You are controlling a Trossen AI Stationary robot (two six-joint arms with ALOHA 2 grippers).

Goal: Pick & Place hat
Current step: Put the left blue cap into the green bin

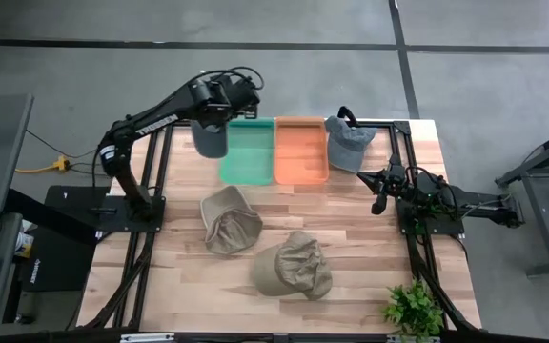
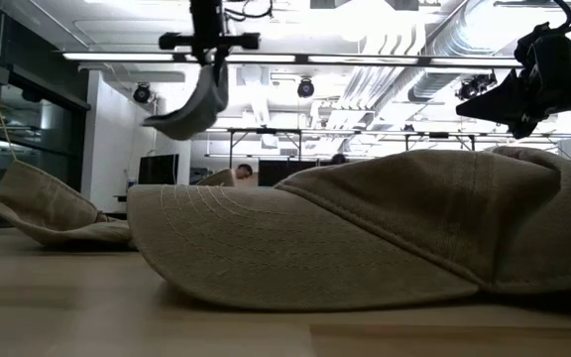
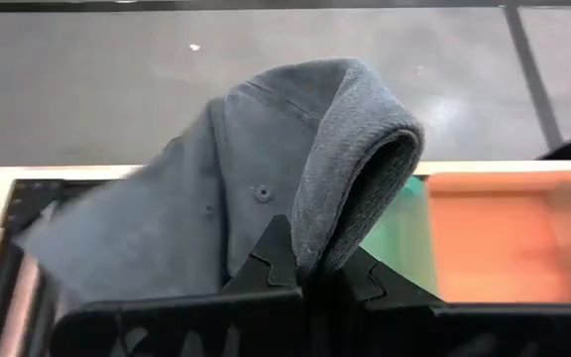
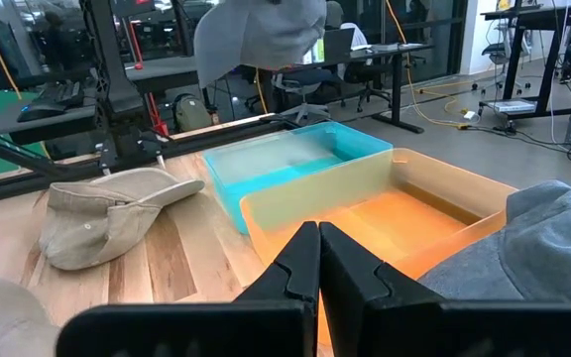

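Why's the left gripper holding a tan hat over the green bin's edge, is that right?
Not tan. The left gripper holds a grey hat at the green bin edge, per the high and left wrist views. The tan hats lie on the table.

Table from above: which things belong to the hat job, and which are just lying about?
Job:
- left gripper shut on a grey hat, held above the table by the green bin
- orange bin
- second grey hat
- two tan hats
- right gripper, shut, waiting

Lying about:
- plant
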